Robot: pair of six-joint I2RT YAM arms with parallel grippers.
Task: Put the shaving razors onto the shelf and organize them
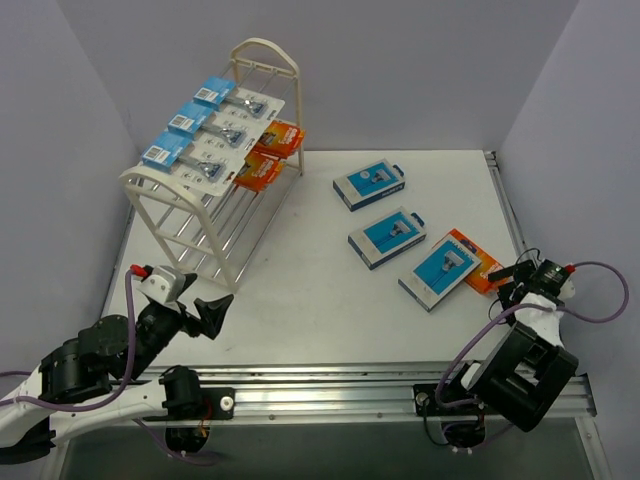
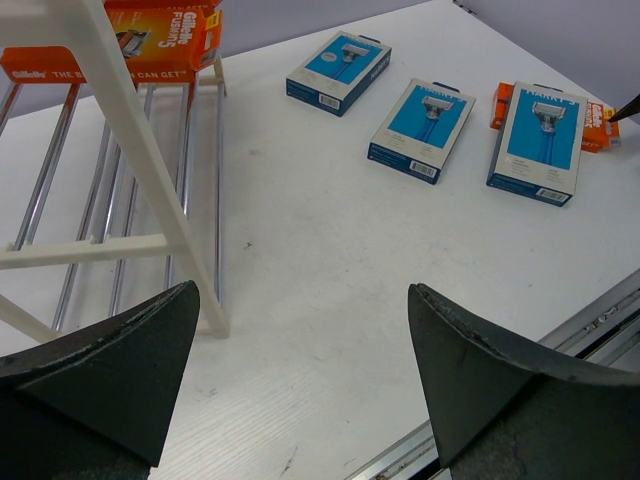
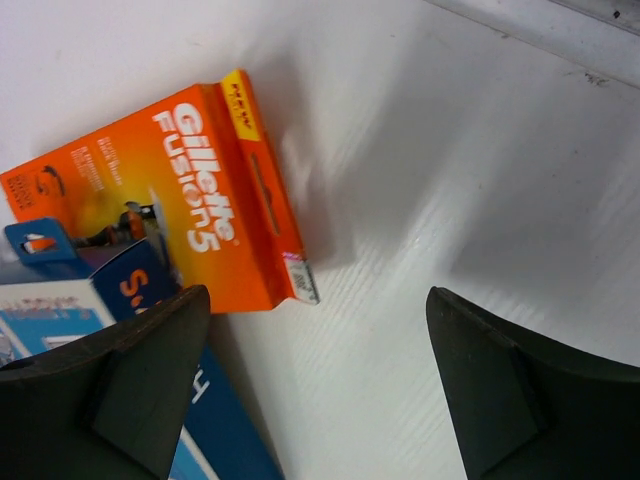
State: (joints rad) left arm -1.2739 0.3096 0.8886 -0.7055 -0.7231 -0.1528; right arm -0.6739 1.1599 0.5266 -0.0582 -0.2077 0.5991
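Shaving razors (image 1: 386,236) lie on the table (image 1: 300,290) right of the shelf (image 2: 150,160), others on it. Light, stiff, slick, I'd judge; pinch the orange box (image 3: 200,200) across its edges. Left fingers (image 2: 110,370) and right fingers (image 3: 500,390) stand spread, empty.

Left claw (image 2: 302,288) spread wide; right claw (image 3: 318,291) spread wide, angled down.

A: What sort of place does this scene show?
B: A robotics lab test cell, not a home or a shop. A white table (image 1: 300,290) sits boxed in by plain pale walls (image 1: 400,70) on three sides.
A: What marks it as a lab?
B: A left arm (image 1: 90,365) and a right arm (image 1: 525,375), both robotic, are bolted to an aluminium rail (image 1: 330,378) at the near edge, trailing loose cables (image 1: 480,345). A cream shelf (image 1: 215,180) and boxed razor packs (image 1: 388,237) sit staged like shop stock
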